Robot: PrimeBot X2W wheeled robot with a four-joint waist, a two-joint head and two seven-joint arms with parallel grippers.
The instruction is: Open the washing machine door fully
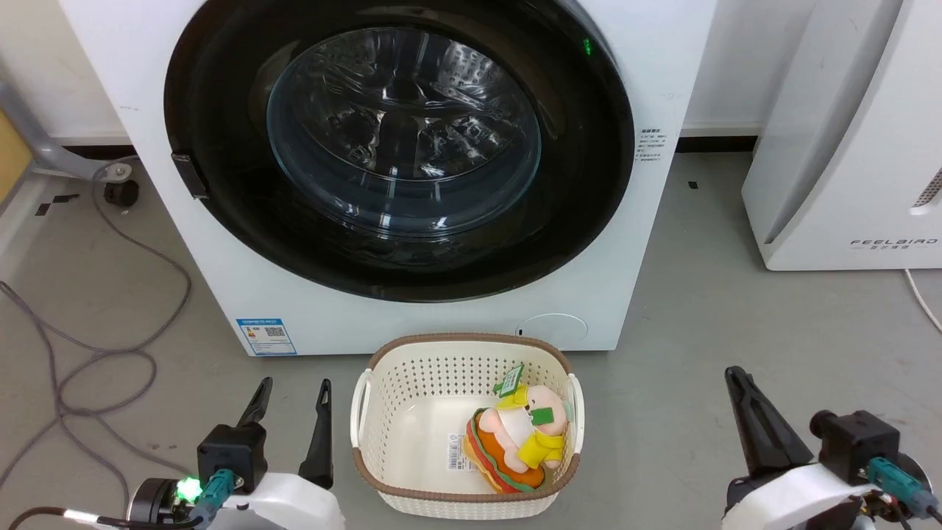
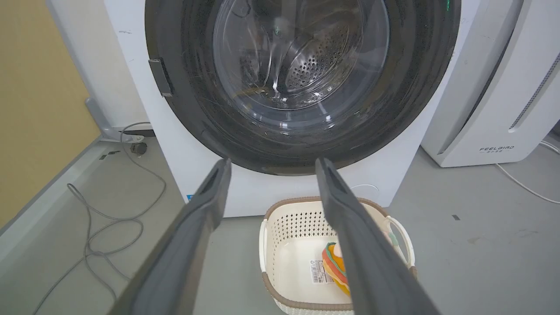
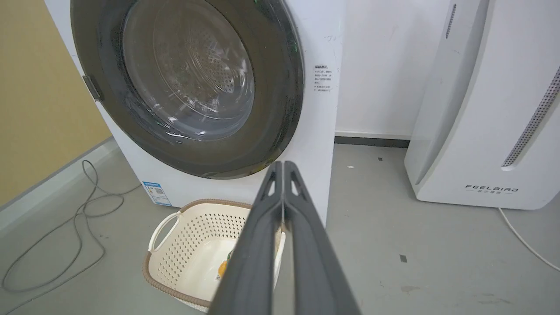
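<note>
**Head view: door closed, both grippers low and empty**

Head view has the washing machine door [image 1: 401, 140] at 12 o'clock, lying flush in the front of the washing machine [image 1: 441, 324]. Its small black tab [image 1: 189, 175] is at the door's 9 o'clock edge. The left gripper [image 1: 294, 384] sits at 7 o'clock, fingers spread apart and empty. The right gripper [image 1: 736, 379] sits at 5 o'clock, fingers pressed together on nothing. Between them, at 6 o'clock, a cream basket [image 1: 471, 344] stands just before the machine, holding a plush toy [image 1: 519, 438]. A white appliance [image 1: 846, 147] stands at 2 o'clock.
</note>
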